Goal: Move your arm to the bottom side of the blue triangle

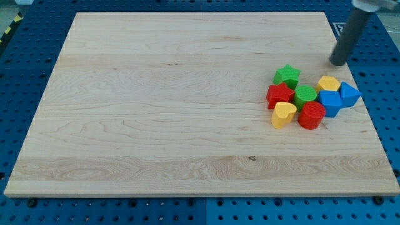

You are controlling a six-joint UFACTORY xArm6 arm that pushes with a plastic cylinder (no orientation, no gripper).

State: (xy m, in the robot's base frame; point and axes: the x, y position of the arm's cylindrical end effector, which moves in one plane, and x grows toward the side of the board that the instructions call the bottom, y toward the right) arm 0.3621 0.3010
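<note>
Jaws none: my tip [338, 63] sits just above the table, beyond the yellow hexagon.

The rod [347, 34] is cut off by the view's top edge, and its upper part is blurred; my tip [338, 62] shows. The blue cube [329, 103] hides part of the blue triangle [349, 94] and the yellow block [329, 83] behind it, a hexagon. The green cylinder [305, 95] is partly covered by the red cylinder [311, 116]. The table [187, 212] top's edges show within the view.
</note>
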